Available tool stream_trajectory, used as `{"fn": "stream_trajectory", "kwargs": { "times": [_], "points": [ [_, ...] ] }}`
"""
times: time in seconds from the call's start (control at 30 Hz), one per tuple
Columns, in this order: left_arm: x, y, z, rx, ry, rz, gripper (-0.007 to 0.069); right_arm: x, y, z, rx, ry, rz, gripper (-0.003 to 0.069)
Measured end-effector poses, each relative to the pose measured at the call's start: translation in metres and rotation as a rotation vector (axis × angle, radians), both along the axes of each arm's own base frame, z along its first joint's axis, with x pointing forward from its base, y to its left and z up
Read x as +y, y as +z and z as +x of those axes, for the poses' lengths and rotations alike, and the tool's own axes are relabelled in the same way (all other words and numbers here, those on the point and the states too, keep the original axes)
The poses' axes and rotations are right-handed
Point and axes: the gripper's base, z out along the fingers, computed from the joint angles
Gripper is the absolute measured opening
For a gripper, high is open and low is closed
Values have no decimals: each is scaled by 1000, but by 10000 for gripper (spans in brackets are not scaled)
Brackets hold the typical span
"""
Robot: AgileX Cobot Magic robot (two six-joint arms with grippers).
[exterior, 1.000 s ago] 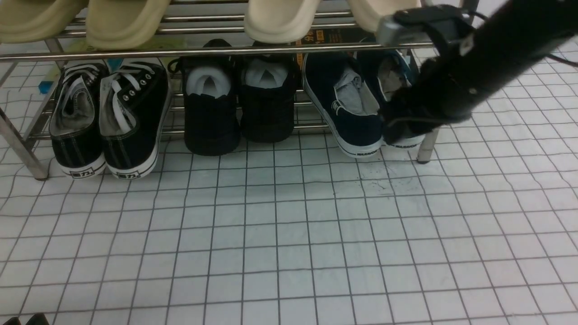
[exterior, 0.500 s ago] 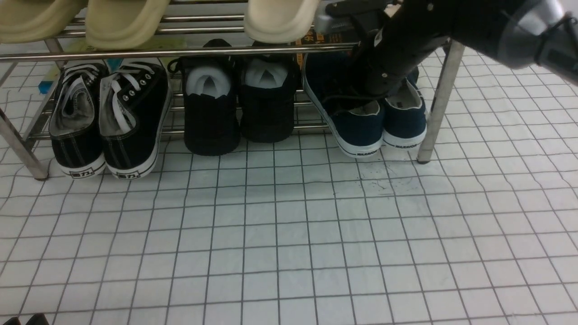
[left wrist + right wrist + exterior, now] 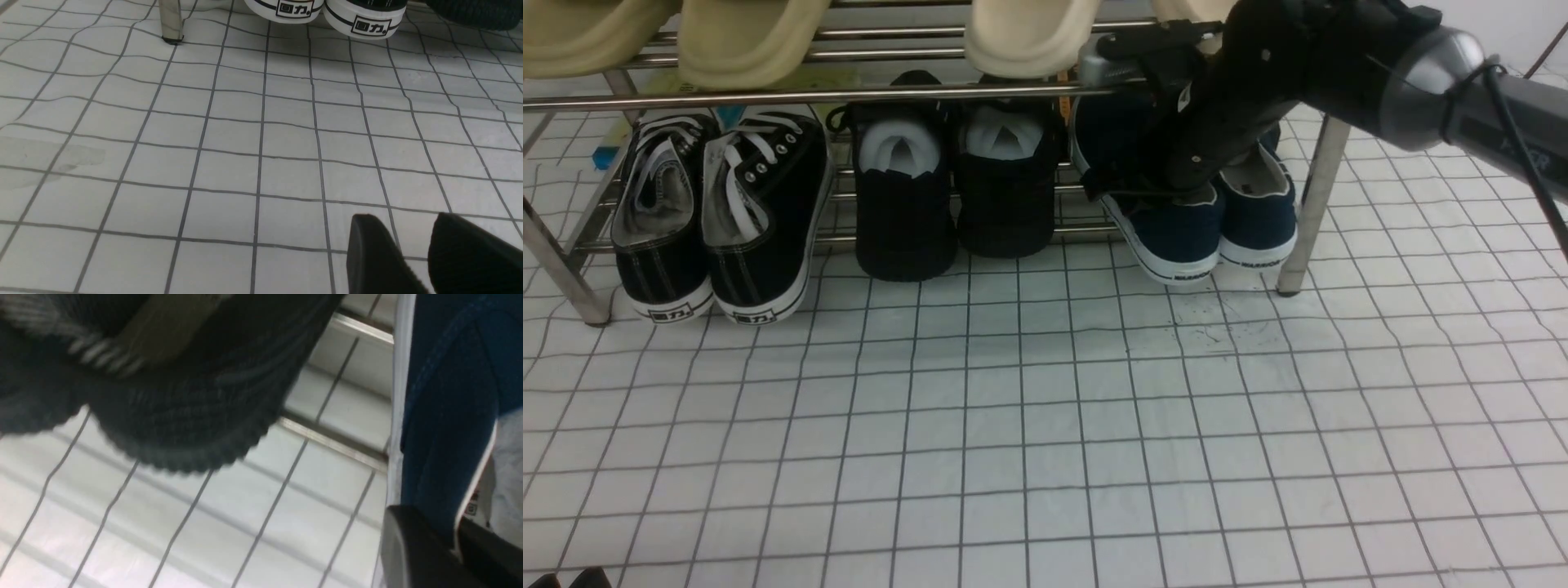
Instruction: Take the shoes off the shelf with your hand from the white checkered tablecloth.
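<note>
The navy-blue slip-ons stand on the bottom tier of the steel shelf [image 3: 809, 94], at its right end: the left shoe [image 3: 1176, 241] and the right shoe [image 3: 1262, 220]. My right gripper [image 3: 1168, 186] reaches down into the left one. In the right wrist view its fingers [image 3: 457, 547] straddle the shoe's side wall [image 3: 445, 396], one finger outside and one inside, pinched on the canvas. My left gripper [image 3: 412, 232] hangs open and empty over the white checkered tablecloth [image 3: 1045, 425]; only its tips [image 3: 572, 578] show in the front view.
All-black shoes [image 3: 956, 180] with white stuffing stand beside the navy pair, one close to my right gripper [image 3: 184, 396]. Black lace-up sneakers [image 3: 719, 212] are at the left. Beige slippers [image 3: 752, 37] lie on the upper tier. The rack's right leg [image 3: 1307, 212] stands just right of the navy pair.
My right arm has swung left from the pair's right side and dropped its gripper into the left navy shoe. The left arm has not moved.
</note>
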Motion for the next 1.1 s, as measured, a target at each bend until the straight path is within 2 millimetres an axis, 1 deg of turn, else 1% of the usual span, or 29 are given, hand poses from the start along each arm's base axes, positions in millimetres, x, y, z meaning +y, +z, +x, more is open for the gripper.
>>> {"fn": "stream_trajectory", "kwargs": {
  "times": [0.1, 0.13, 0.17, 0.27, 0.3, 0.37, 0.4, 0.43, 0.47, 0.53, 0.63, 0.7, 0.77, 0.8, 0.83, 0.97, 1.0, 1.1],
  "points": [
    [0, 0, 0, -1, 0, 0, 240, 2, 17, -16, 33, 29, -12, 38],
    [0, 0, 0, -1, 0, 0, 240, 3, 18, -17, 35, 32, -13, 38],
    [0, 0, 0, -1, 0, 0, 240, 4, 30, -27, 51, 50, -16, 38],
    [0, 0, 0, -1, 0, 1, 240, 6, 50, -49, 96, 87, -25, 38],
    [0, 0, 0, -1, 0, 1, 240, 7, 51, -51, 100, 90, -24, 38],
    [0, 0, 0, -1, 0, 1, 240, 6, 62, -65, 137, 102, -36, 38],
    [0, 0, 0, -1, 0, 1, 240, 5, 68, -78, 172, 113, -57, 38],
    [0, 0, 0, -1, 0, 1, 240, 4, 73, -85, 180, 117, -64, 38],
    [0, 0, 0, -1, 0, 1, 240, 3, 72, -87, 188, 118, -69, 38],
    [0, 0, 0, -1, 0, 1, 240, 3, 78, -109, 204, 112, -95, 38],
    [0, 0, 0, -1, 0, 1, 240, 1, 74, -134, 216, 88, -128, 38],
    [0, 0, 0, -1, 0, 1, 240, 1, 71, -145, 210, 70, -135, 38],
    [0, 0, 0, -1, 0, 1, 240, 2, 64, -159, 195, 30, -137, 38],
    [0, 0, 0, -1, 0, 1, 240, 1, 62, -160, 191, 27, -138, 38],
    [0, 0, 0, -1, 0, 1, 240, 3, 55, -165, 180, 0, -131, 38],
    [0, 0, 0, -1, 0, 1, 240, 6, 30, -164, 175, -59, -121, 38],
    [0, 0, 0, -1, 0, 1, 240, 6, 29, -164, 174, -59, -122, 38],
    [0, 0, 0, -1, 0, 1, 240, 12, 13, -155, 150, -84, -107, 38]
  ]
}}
